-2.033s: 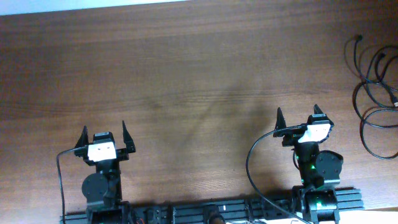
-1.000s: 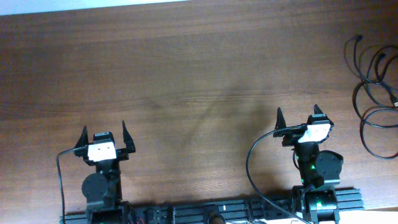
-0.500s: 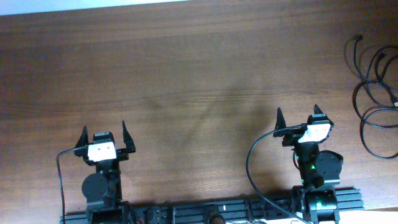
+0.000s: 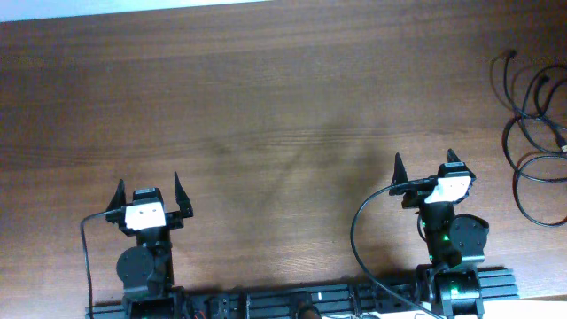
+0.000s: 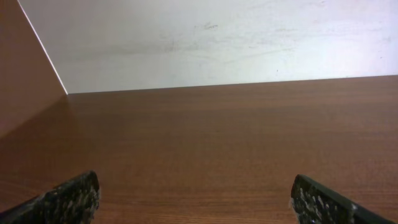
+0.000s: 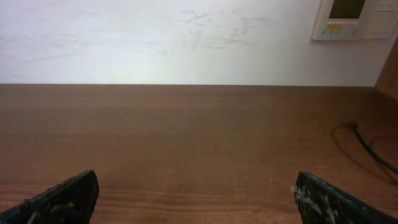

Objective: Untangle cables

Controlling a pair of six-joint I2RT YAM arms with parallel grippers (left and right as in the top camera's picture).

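Nothing moved since earlier frames: left tool (image 4: 148,180) and right tool (image 4: 425,156) spread wide, empty; cables (image 4: 532,124) looped at counter (image 4: 266,97) right edge.

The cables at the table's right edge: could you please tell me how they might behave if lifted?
Probably floppy: the cables lie in loose overlapping loops, so a lifted strand would likely sag and drag neighbours. Thin, so likely light. Pushed, they would probably slide and bunch, not roll.

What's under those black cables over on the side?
Only the brown wooden table shows under the cables and through their loops. Where cords cross, the lower one is covered, and the picture's edge cuts some off.
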